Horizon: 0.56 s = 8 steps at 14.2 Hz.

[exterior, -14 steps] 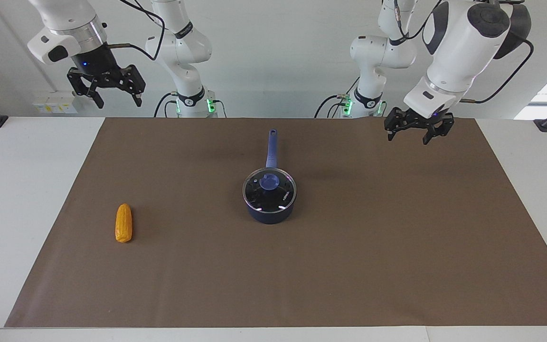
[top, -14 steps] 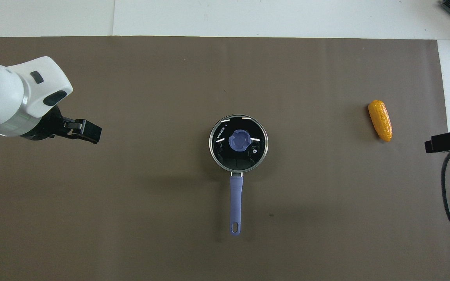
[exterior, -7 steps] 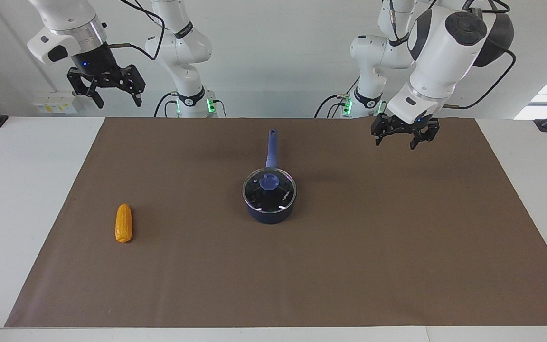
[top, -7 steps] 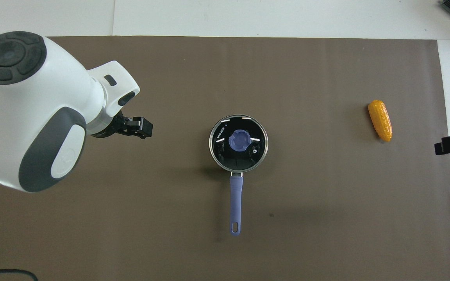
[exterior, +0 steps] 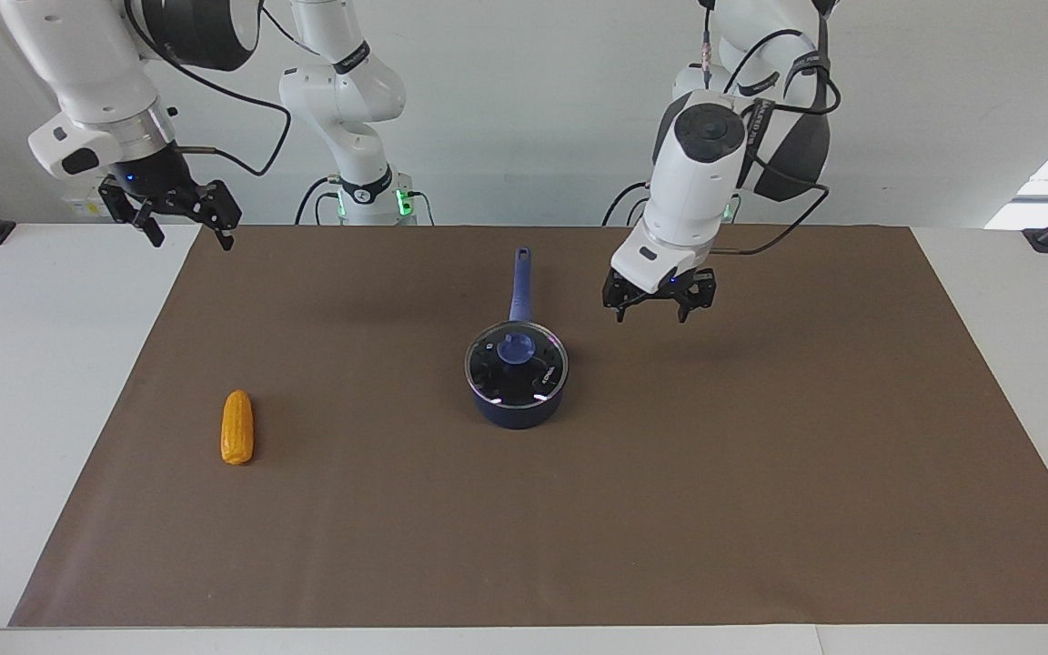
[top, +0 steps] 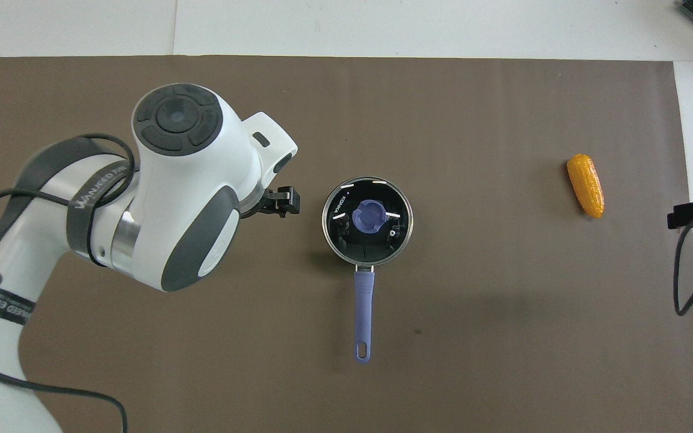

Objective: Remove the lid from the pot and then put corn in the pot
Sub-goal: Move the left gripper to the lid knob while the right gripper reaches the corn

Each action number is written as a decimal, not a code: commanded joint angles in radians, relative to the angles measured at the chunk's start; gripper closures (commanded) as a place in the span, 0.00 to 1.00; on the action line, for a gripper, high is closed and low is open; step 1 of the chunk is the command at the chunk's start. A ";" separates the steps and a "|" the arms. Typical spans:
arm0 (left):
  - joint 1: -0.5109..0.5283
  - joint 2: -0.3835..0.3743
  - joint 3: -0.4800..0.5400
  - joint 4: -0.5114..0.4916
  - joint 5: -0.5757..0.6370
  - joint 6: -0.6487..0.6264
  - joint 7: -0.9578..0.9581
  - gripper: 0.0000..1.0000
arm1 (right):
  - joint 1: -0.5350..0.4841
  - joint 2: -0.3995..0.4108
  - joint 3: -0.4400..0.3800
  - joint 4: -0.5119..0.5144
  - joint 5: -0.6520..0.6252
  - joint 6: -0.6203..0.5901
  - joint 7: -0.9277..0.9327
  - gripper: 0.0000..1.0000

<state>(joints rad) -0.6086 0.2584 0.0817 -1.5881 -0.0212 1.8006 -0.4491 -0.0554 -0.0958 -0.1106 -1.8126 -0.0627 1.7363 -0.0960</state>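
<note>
Your left gripper is spread wide and empty, up over the mat beside the pot, lined up for the lid, which sits closed on it. Right gripper is also wide, raised above the corn, which lies toward that arm's end.

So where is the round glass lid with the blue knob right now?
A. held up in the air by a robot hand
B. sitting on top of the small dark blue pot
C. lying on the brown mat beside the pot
B: the round glass lid sits flat on the small dark blue pot, and neither gripper touches it.
</note>
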 commanded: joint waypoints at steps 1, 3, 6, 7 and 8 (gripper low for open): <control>-0.071 0.077 0.012 0.091 0.000 0.003 -0.098 0.00 | -0.037 0.048 0.008 -0.063 -0.009 0.130 -0.030 0.00; -0.103 0.129 0.010 0.137 0.000 0.017 -0.173 0.00 | -0.043 0.126 0.008 -0.064 -0.008 0.245 -0.031 0.00; -0.143 0.191 0.010 0.223 -0.002 0.014 -0.227 0.00 | -0.058 0.243 0.009 -0.057 -0.005 0.412 -0.025 0.00; -0.154 0.203 0.004 0.238 -0.002 0.016 -0.247 0.00 | -0.055 0.266 0.009 -0.054 -0.005 0.472 -0.024 0.00; -0.157 0.215 -0.008 0.250 -0.002 0.019 -0.279 0.00 | -0.054 0.296 0.009 -0.048 -0.003 0.511 -0.025 0.00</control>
<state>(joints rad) -0.7503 0.4283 0.0739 -1.4039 -0.0216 1.8235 -0.6819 -0.0978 0.1594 -0.1114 -1.8822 -0.0628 2.1936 -0.1047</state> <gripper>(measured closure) 0.000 0.000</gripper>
